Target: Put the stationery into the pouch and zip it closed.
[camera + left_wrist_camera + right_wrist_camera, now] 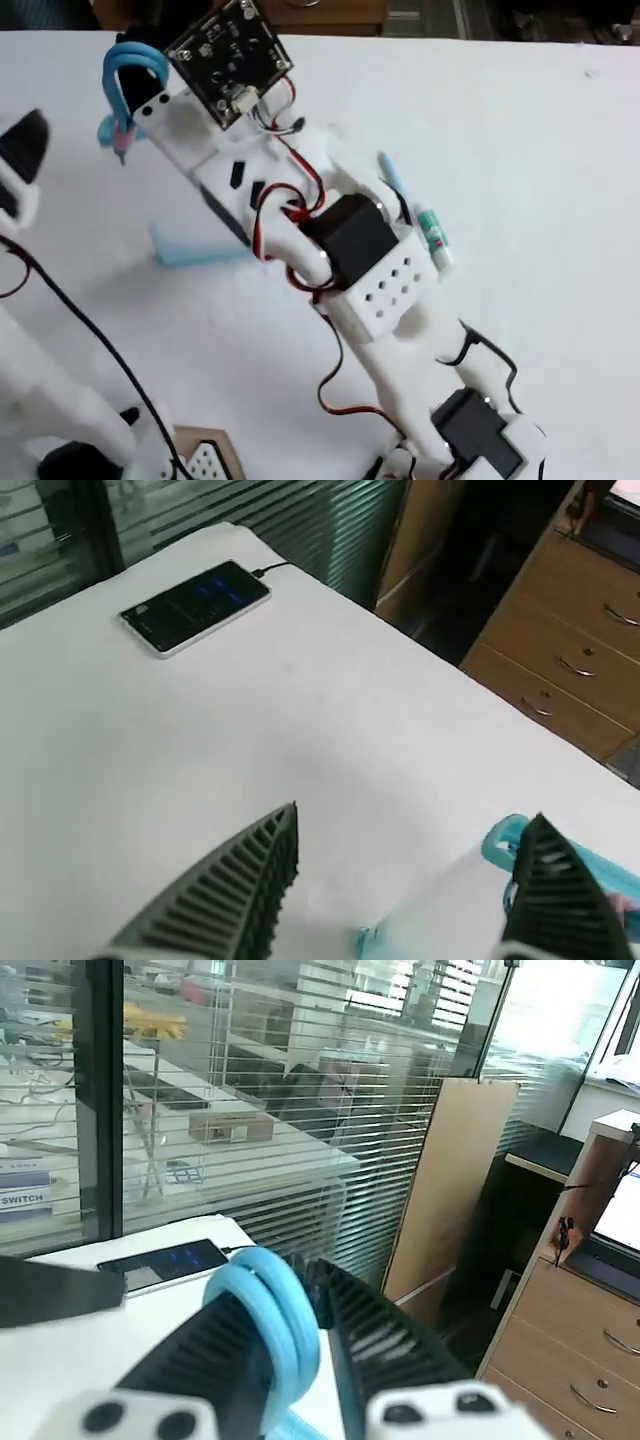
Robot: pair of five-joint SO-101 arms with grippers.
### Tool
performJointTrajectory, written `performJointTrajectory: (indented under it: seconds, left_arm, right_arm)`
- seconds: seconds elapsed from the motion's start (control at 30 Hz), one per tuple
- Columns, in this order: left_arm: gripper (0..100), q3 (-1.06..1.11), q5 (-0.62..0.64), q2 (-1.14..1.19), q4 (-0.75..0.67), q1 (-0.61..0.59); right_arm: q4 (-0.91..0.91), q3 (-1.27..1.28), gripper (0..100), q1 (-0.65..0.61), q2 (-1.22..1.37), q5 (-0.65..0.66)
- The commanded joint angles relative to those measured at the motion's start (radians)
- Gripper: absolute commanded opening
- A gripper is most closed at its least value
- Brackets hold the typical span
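My right arm stretches across the table, and its gripper (133,88) hangs above the far left part, shut on the light-blue looped strap of a pouch. The strap sits squeezed between its black fingers (385,1345). The clear, blue-edged pouch (195,248) is held up by the strap, partly hidden under that arm. A blue pen (390,172) and a white-and-green tube (433,235) lie to the right of the arm. My left gripper (415,820) is open above the table at the left edge, with the blue strap (515,840) near one finger.
A black phone (195,605) with a cable lies at the far left corner of the white table (520,130). Red and black wires run along the right arm. A wooden drawer unit (560,650) stands beyond the table's far edge.
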Motion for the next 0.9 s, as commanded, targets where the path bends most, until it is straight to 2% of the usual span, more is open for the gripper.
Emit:
performJointTrajectory:
  seconds: [0.0,0.2,0.4,0.6,0.7,0.87]
  left_arm:
    - [35,0.048,0.009,-0.012,0.002,-0.031]
    - [35,0.133,0.014,-0.01,-0.005,-0.038]
    - [35,0.137,0.015,-0.01,-0.074,-0.031]
    - [35,0.135,0.015,0.004,-0.112,0.065]
    - [38,0.132,0.015,0.061,-0.115,0.102]
    - [39,0.101,0.015,0.234,-0.104,0.09]
  right_arm:
    - [0.004,-0.028,1.7,-0.001,-0.008,0.005]
    - [0.005,-0.028,1.7,0.025,-0.027,0.005]
    - [0.11,-0.026,1.7,0.033,-0.088,0.005]
    - [0.159,-0.026,1.7,0.036,-0.124,0.005]
    - [0.16,-0.026,1.7,0.036,-0.128,0.005]
    - [0.16,-0.026,1.7,0.036,-0.13,0.005]
